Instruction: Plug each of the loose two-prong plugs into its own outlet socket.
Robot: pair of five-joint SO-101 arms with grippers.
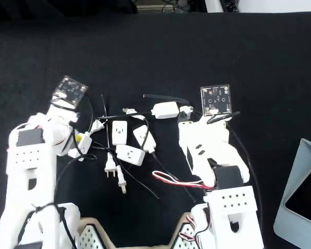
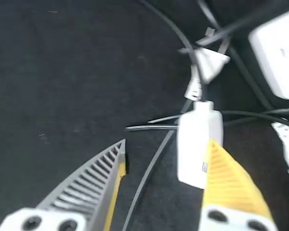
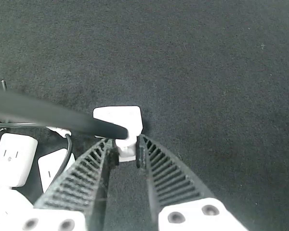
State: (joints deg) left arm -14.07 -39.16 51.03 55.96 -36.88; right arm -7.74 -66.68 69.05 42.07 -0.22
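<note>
The high view holds at least four white outlet sockets (image 1: 119,132) clustered at centre, at least three two-prong plugs (image 1: 110,166) on black cords among and below them, two white arms (image 1: 212,150) rising from the lower edge, and one grey box (image 1: 300,202) at lower right.

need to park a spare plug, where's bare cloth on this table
Bare black cloth runs along the table's far side. Another open strip lies between the right arm and the grey box. Crowded: the middle, where outlet sockets, loose plugs and cables tangle between the arms, up to the white plug in the right gripper.
</note>
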